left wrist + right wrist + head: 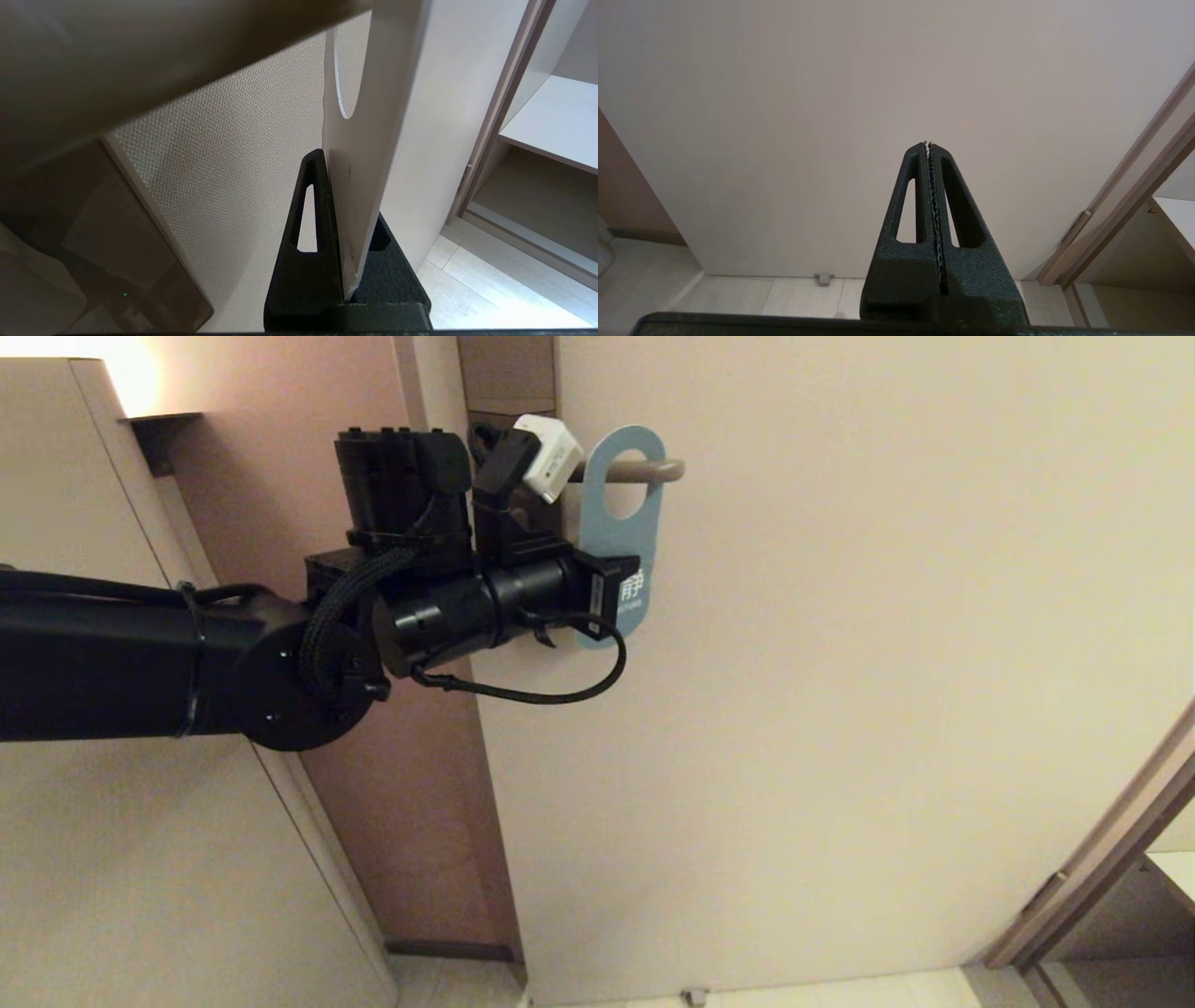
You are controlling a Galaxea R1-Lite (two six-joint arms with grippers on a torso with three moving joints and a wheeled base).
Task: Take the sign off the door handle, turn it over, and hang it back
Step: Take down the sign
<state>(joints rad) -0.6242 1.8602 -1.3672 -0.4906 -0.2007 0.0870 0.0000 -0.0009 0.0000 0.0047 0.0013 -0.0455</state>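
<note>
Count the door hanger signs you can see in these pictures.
1: the sign, teal face outward, hangs on the door handle, its lower end clamped in the left gripper. None elsewhere.

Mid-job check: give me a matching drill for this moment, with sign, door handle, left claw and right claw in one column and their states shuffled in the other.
Things:
1. sign
2. door handle
3. left claw
4. right claw

States:
A. shut on nothing, facing the door, away from the work
B. runs through the oval hole
C. hanging, teal-blue face outward in the head view
D. clamped on the card's lower part

Pairs: 1-C, 2-B, 3-D, 4-A
</note>
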